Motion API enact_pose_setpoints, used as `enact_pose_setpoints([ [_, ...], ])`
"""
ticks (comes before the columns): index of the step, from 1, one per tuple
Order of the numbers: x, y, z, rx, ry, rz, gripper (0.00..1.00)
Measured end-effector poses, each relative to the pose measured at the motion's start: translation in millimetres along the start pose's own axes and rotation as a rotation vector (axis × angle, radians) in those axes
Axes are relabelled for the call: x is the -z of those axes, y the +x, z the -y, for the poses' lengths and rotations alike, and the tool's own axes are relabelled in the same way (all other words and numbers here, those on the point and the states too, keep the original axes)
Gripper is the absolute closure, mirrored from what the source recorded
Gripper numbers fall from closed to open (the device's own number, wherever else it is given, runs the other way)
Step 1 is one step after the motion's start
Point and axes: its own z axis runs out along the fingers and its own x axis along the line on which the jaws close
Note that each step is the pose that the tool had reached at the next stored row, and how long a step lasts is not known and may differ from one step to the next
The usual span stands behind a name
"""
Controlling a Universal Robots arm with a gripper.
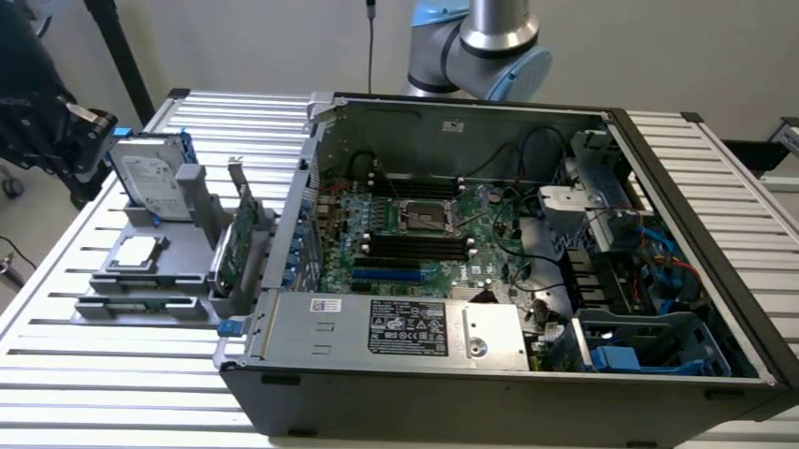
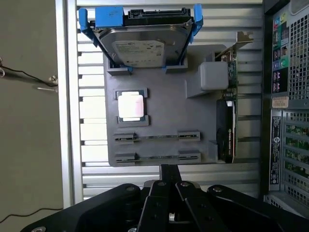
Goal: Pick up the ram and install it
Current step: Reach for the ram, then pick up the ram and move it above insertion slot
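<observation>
- Pincer [image 2: 169,169], pressed together and pinching nothing, hung by the grey holder's [image 2: 164,111] ram-slot edge.
- Holder held hard drive [image 2: 145,46], CPU [image 2: 131,106], expansion card [image 2: 227,135]; ram [image 2: 157,156] stood edge-on, barely discernible.

Exterior view: high, oblique, over slatted table [image 1: 75,374] onto open case [image 1: 500,398]. Wrist view: straight down, near grey fixture [image 2: 164,116]; both share fixture.
</observation>
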Motion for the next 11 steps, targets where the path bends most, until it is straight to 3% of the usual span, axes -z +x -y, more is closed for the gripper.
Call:
enact_pose_setpoints([
  [11,-0.1,0.0,0.0,0.0,-0.0001,0.0001,0.89],
])
